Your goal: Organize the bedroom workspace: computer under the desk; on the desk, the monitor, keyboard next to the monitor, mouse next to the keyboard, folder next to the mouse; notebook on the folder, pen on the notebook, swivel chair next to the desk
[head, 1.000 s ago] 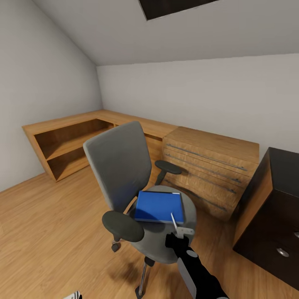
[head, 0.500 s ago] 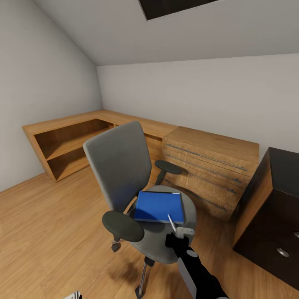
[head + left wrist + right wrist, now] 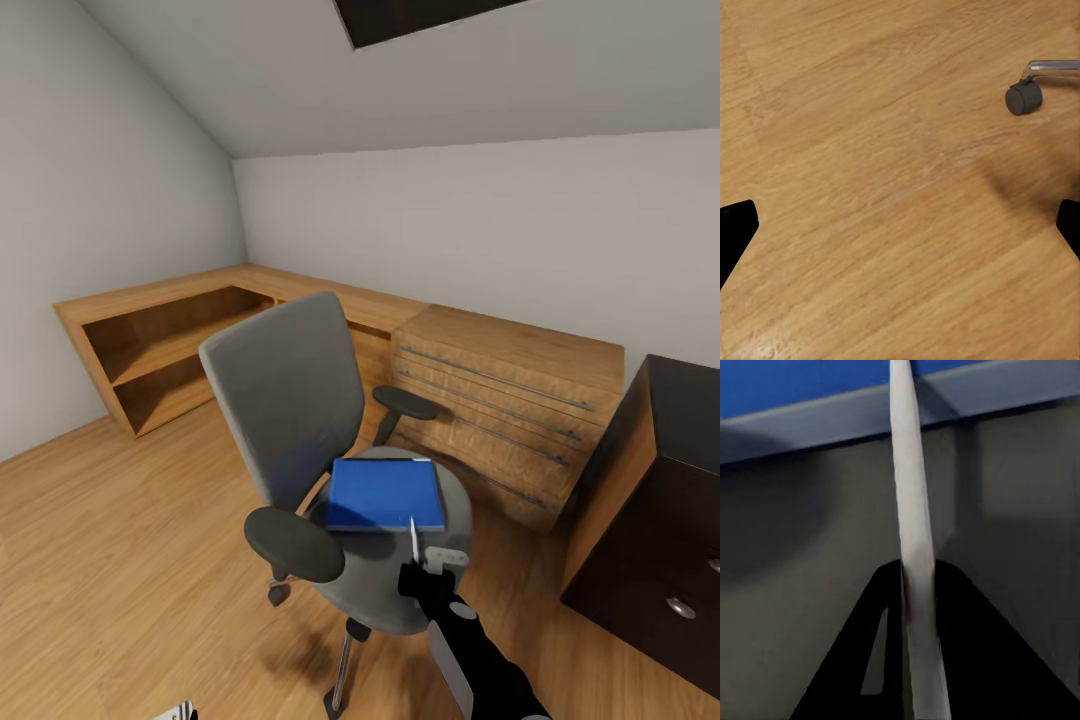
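Wooden shelf unit (image 3: 170, 350): light wood, along the left wall, open shelves, running into the far corner.
Left gripper (image 3: 900, 225): seen from its own wrist camera, two black fingertips (image 3: 735, 229) spread wide at the frame's sides with bare wood floor (image 3: 870, 150) between them; released, holding nothing. A chair castor (image 3: 1022, 97) on a chrome leg sits on the floor ahead of it.
Swivel chair (image 3: 300, 400): grey, tall back turned toward the left wall, black armrests on either side of the seat, chrome base on the plank floor, standing well apart from the black unit.
Folder (image 3: 385, 493): bright blue, lying flat on the chair seat, covering its rear part short of the seat's right edge.
Right gripper (image 3: 432, 558): just above the seat's front edge, clenched on the pen.
Pen (image 3: 413, 538): slim, pale, sticking up from the gripper, its tip over the folder's near edge; in the right wrist view it (image 3: 911, 532) runs straight out toward the blue folder (image 3: 802, 386).
Wooden dresser (image 3: 500, 400): against the back wall, long bar handles.
Desk (image 3: 655, 520): black drawer unit with round silver knobs, at the right edge.
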{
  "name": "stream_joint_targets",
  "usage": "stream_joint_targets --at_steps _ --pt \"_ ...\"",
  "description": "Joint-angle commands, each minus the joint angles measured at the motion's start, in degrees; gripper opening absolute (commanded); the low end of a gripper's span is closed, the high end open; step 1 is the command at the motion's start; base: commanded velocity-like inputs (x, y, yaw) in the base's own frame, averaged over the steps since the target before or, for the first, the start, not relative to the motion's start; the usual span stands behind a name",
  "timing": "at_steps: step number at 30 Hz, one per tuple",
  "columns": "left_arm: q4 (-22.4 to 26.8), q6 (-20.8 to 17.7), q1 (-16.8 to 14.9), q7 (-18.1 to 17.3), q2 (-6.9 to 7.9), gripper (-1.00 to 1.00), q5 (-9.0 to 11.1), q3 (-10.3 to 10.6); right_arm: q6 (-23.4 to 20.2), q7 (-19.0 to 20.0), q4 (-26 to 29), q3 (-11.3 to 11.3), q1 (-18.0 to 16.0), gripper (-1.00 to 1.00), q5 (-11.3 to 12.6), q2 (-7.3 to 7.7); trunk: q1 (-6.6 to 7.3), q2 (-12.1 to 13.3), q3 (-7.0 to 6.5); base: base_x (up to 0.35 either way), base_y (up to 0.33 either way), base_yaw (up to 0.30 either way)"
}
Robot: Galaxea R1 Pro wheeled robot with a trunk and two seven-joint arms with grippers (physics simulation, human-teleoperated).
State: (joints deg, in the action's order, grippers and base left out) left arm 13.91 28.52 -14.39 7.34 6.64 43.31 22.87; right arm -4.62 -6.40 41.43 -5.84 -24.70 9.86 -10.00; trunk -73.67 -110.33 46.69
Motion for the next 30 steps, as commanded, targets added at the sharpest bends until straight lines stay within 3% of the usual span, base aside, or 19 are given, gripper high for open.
stream_joint_targets --at_steps 1,17,30 --pt "0.1 0.1 0.0 0.5 0.04 1.00 0.1 0.5 -0.2 -0.4 0.1 -0.1 0.0 -1.00 0.9 0.00 0.00 0.0 0.06 0.000 0.000 0.000" --pt "0.1 0.1 0.0 0.5 0.04 1.00 0.1 0.5 -0.2 -0.4 0.1 -0.1 0.0 -1.00 0.9 0.00 0.00 0.0 0.06 0.000 0.000 0.000" --pt "0.1 0.1 0.0 0.5 0.04 1.00 0.1 0.5 -0.1 -0.4 0.2 -0.1 0.0 -1.00 0.9 0.00 2.86 5.2 -2.28 0.000 0.000 0.000"
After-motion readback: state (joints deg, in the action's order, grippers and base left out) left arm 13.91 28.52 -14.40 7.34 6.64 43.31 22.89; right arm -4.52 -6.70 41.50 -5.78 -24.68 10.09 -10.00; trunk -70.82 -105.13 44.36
